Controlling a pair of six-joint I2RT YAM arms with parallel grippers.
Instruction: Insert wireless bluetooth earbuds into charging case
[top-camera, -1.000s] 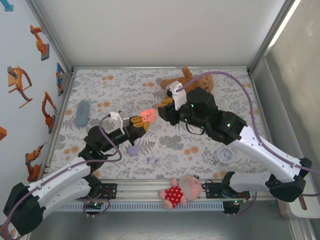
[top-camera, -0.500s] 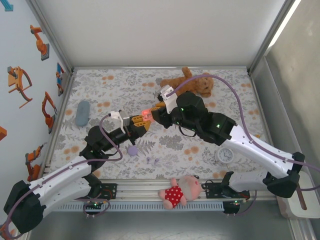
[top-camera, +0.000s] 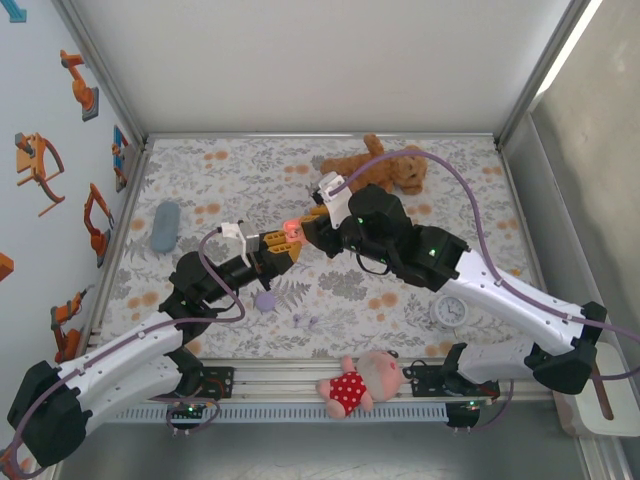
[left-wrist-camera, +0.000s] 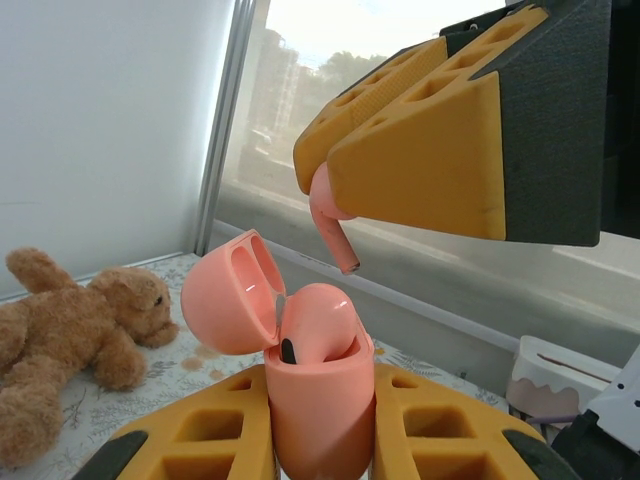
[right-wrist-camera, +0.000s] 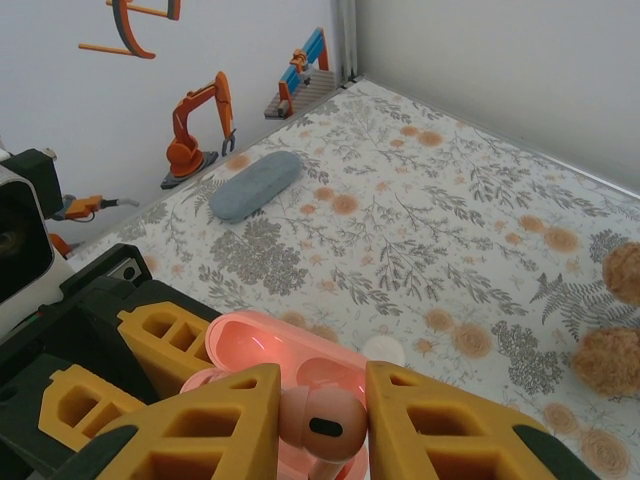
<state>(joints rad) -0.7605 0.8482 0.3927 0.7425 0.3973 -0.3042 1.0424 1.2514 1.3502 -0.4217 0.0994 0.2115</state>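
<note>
Right gripper (right-wrist-camera: 322, 425) pinches an orange-pink earbud (left-wrist-camera: 329, 215) just above the open coral case (left-wrist-camera: 318, 405).
I see glossy, smooth plastic on both, while the ribbed yellow fingers (left-wrist-camera: 420, 150) look matte. The bud's long axis runs near vertical, with the stem tip down, tilted slightly right and apart from the case. Left gripper (top-camera: 284, 244) is clamped on the case's rounded body, which stands upright with its hinged lid (left-wrist-camera: 230, 295) tipped back left. A second bud (left-wrist-camera: 316, 318) sits inside. Beyond, a fuzzy brown teddy bear (left-wrist-camera: 75, 320) lies on floral cloth (right-wrist-camera: 420, 230).

The charging case (left-wrist-camera: 318, 405) stood in the left gripper (left-wrist-camera: 320, 445), one earbud (left-wrist-camera: 318, 325) inside. Just above it, the right gripper (right-wrist-camera: 322, 425) held another earbud (left-wrist-camera: 330, 222).
</note>
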